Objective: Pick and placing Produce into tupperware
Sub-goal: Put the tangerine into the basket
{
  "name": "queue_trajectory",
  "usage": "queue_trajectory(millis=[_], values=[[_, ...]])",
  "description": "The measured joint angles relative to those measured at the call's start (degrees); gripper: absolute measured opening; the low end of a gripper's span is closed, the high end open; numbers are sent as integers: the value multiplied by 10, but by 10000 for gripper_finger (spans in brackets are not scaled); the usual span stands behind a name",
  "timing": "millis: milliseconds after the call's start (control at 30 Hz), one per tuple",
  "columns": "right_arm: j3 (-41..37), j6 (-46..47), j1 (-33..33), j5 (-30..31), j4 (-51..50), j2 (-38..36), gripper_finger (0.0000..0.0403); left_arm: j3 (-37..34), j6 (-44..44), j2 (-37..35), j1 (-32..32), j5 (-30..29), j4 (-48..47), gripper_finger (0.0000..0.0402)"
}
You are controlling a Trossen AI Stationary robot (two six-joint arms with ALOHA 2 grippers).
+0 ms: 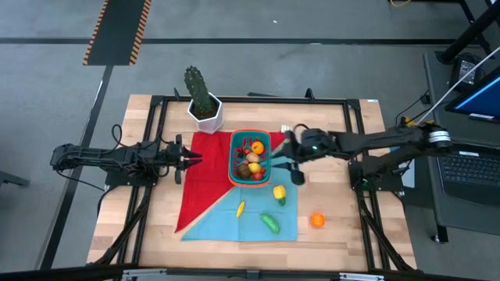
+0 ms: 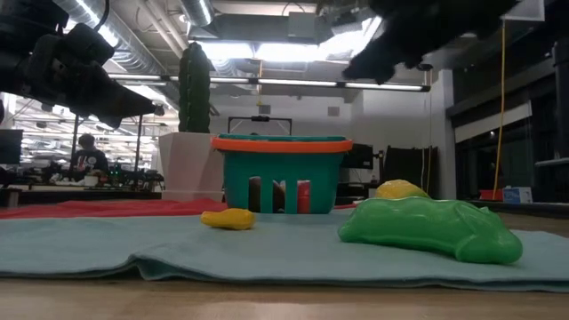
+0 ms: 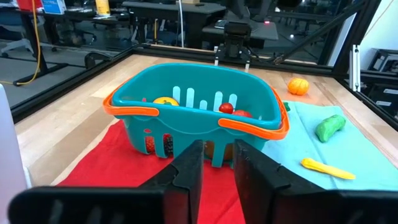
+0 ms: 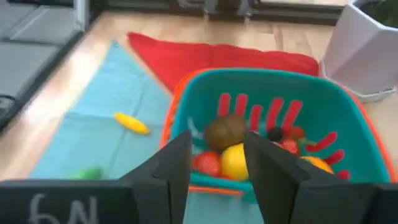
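Teal tupperware (image 1: 250, 158) with orange-red rim at mid-counter (image 1: 156, 234), on the red cloth (image 1: 205, 179) beside the blue cloth (image 1: 250, 218), holding several produce pieces. Right end effector (image 4: 216, 163) above its near rim, fingers parted, empty (brown and yellow pieces visible between them, down in the tub). Left end effector (image 3: 217, 167) left of the tub, slightly open, empty. Outside: yellow pepper (image 1: 279, 193), small yellow piece (image 1: 241, 208), green piece (image 1: 270, 223), orange (image 1: 317, 220).
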Motion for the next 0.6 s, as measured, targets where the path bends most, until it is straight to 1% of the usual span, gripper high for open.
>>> queue_trajectory(millis=[200,333,467,600], values=[[-91,42,31,0,7,-110,148,0,-10,0,0,0,0,87],[-138,74,58,-3,-15,-182,148,0,-16,0,-1,1,0,91],[-153,114,85,-3,-72,-238,148,0,-16,0,-2,1,0,93],[-153,129,109,-4,-119,-265,148,0,-15,0,-1,1,0,87]])
